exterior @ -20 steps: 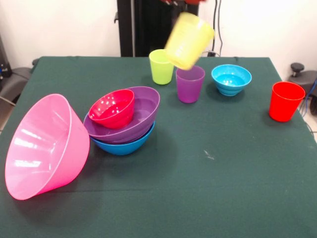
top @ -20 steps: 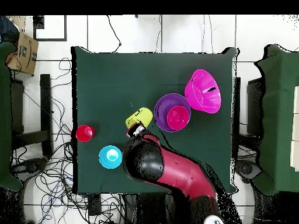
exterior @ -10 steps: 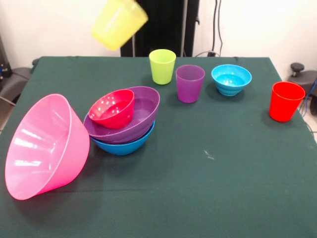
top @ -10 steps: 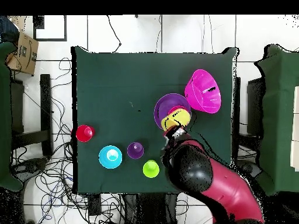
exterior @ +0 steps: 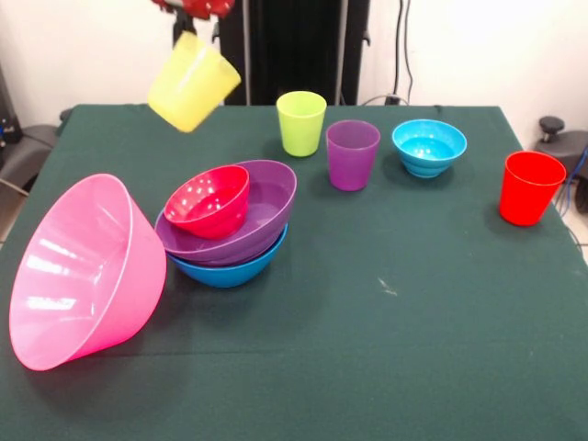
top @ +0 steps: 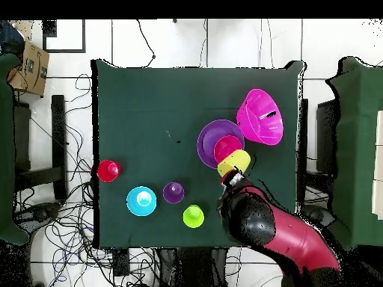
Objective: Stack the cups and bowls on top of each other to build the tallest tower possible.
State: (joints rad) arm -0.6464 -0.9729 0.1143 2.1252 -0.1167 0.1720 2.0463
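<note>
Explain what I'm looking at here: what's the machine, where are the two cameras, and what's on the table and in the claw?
The machine is one red and black robot arm with a claw at its tip. One camera looks across the table at the robot; the other looks straight down, with the robot's base at the bottom. On the green table a big pink bowl lies tipped on its side. Beside it is a pile: a blue bowl underneath, a purple bowl in it, a red bowl inside that. Standing apart are a lime cup, a purple cup, a light blue bowl and a red cup. The claw holds a tilted yellow cup in the air near the pile.
</note>
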